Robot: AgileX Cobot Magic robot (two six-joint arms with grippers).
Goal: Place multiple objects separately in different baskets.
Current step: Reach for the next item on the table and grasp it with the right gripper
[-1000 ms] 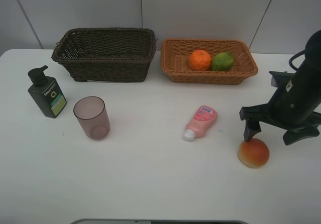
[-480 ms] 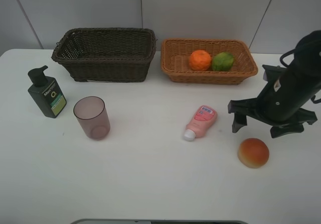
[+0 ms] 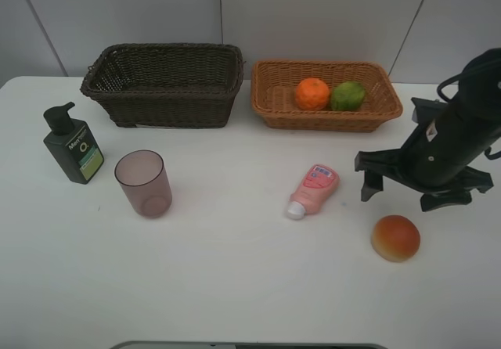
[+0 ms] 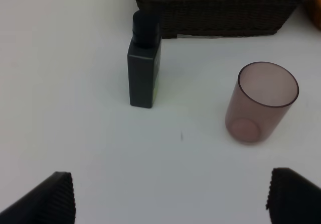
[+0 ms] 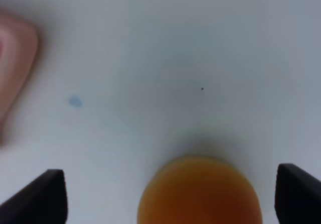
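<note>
White table, right side: black right arm slanted low, right fingers apart, empty, just behind red-orange round fruit. Right wrist view: fruit centred between them. Left wrist view alone: left fingers wide apart, facing translucent mauve cup.

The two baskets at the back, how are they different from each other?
The dark brown basket is nearly black-brown; the light tan basket is orange-tan. The dark brown basket has taller walls, while the light tan basket is shallower. The light tan basket holds an orange and a lime; nothing shows inside the dark brown basket. Both are rectangular woven wicker of similar footprint, standing side by side.
</note>
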